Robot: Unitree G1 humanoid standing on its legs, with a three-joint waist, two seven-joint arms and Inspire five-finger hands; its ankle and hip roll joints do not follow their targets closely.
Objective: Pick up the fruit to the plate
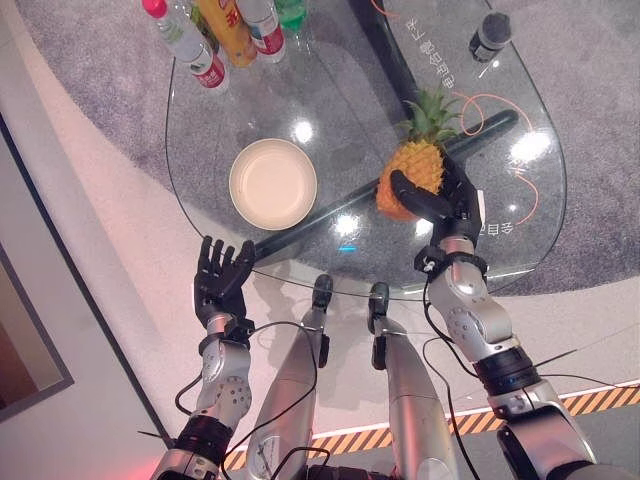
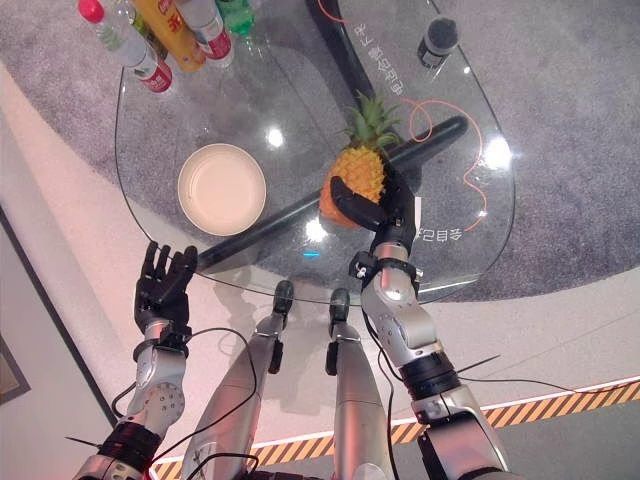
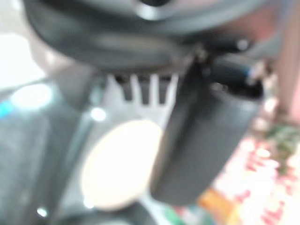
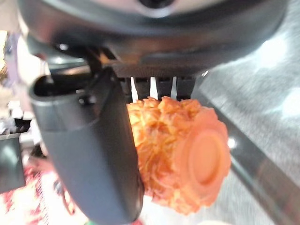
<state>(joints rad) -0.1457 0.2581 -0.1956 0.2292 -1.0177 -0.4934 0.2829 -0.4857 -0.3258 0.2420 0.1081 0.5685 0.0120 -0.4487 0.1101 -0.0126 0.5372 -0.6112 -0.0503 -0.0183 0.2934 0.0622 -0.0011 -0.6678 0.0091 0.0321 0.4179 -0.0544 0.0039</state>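
An orange pineapple with a green crown is held up above the glass table, right of centre. My right hand wraps it from the near side, thumb across its lower body and fingers curled behind; the right wrist view shows the pineapple held between thumb and fingers. A cream plate rests empty on the glass to the pineapple's left, also showing as the plate in the left wrist view. My left hand hovers with fingers straight off the table's near-left edge, below the plate.
Several bottles stand at the table's far-left edge. A dark cylinder stands at the far right. A black bar runs under the glass diagonally. Grey carpet surrounds the table.
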